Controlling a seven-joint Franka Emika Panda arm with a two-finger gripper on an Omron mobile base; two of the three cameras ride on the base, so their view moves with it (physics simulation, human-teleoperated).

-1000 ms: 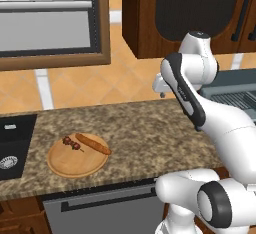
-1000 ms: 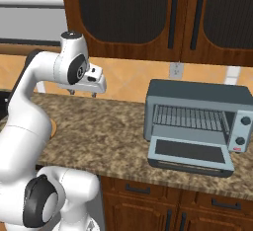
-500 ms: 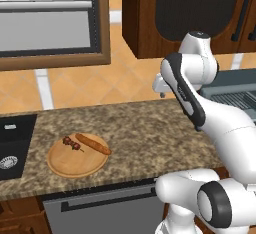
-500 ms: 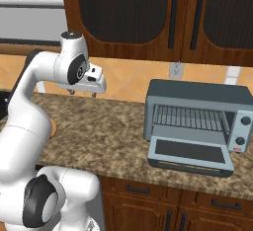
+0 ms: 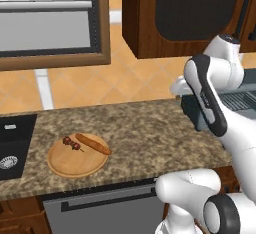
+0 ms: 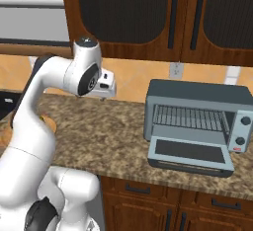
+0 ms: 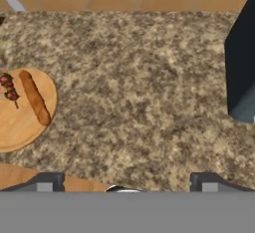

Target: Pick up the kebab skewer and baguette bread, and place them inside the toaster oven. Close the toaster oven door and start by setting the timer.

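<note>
Fingers (image 7: 47, 182): I am holding them spread, gripping nothing.
Baguette bread (image 7: 34, 97): lying on the round wooden board (image 7: 20, 127), ahead-left of my fingers, beside the kebab skewer (image 7: 9, 88).
Toaster oven door (image 6: 190, 154): hanging open.

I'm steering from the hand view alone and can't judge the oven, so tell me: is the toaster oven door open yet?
Observer: Yes. In the right base view the toaster oven door is folded down flat in front of the toaster oven.
Operator: Anything inside already?
Observer: Just the bare wire rack.
Operator: And where is the gripper?
Observer: The gripper hangs above the counter, left of the oven, holding nothing.
</note>
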